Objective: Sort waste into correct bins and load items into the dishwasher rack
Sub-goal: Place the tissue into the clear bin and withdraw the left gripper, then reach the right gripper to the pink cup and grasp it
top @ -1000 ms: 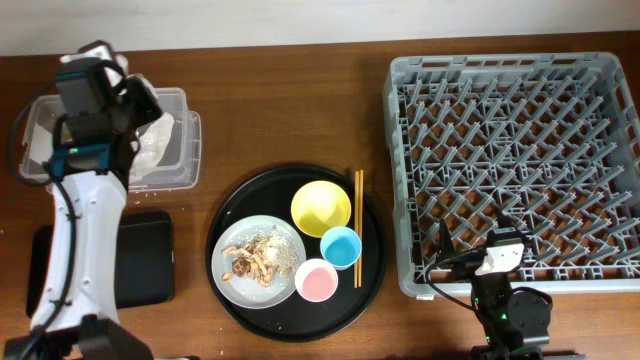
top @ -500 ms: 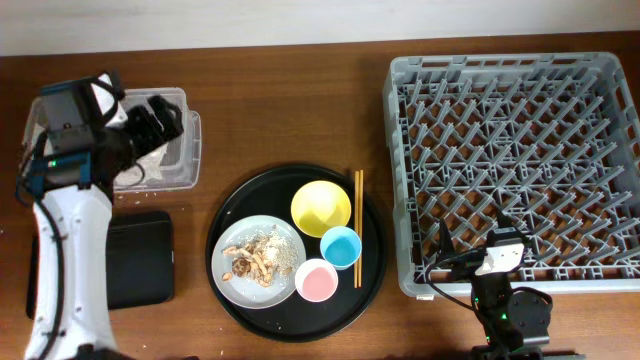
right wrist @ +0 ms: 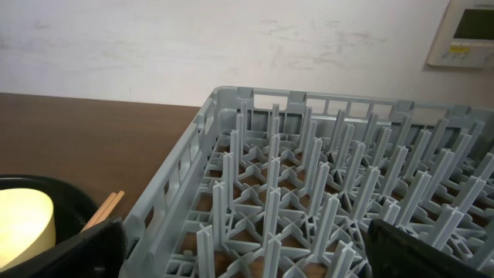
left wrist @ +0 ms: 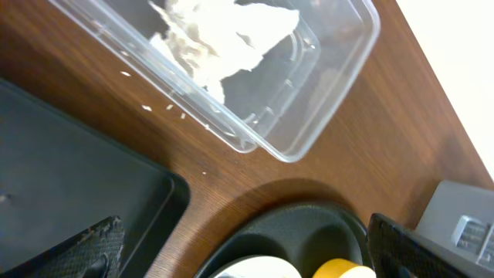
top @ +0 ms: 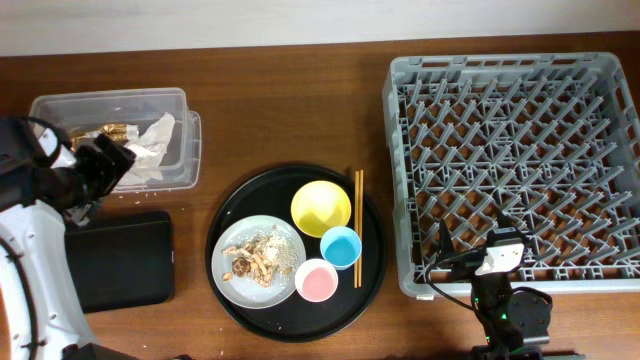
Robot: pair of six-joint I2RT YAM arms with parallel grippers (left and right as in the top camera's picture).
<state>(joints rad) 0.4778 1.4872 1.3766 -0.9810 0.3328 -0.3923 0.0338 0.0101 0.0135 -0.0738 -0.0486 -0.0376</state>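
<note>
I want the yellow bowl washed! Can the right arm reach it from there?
Probably yes. The yellow bowl sits uncovered on the round tray, left of the right arm. Only the rack corner is near the path, and seems avoidable.

The grey rack (top: 500, 62) is a square lattice of upright pegs. Just left of it lie paired chopsticks (top: 357, 230), then an upright yellow bowl (top: 320, 208), blue cup (top: 340, 246), pink cup (top: 316, 280) and a pale plate (top: 262, 292) bearing crumbly scraps (top: 258, 257). Far left of the rack, a clear box (top: 185, 150) holds a crumpled napkin (top: 150, 140) and a gold wrapper (top: 100, 131); a shallow black tray (top: 120, 260) lies level with the rack's front.
</note>
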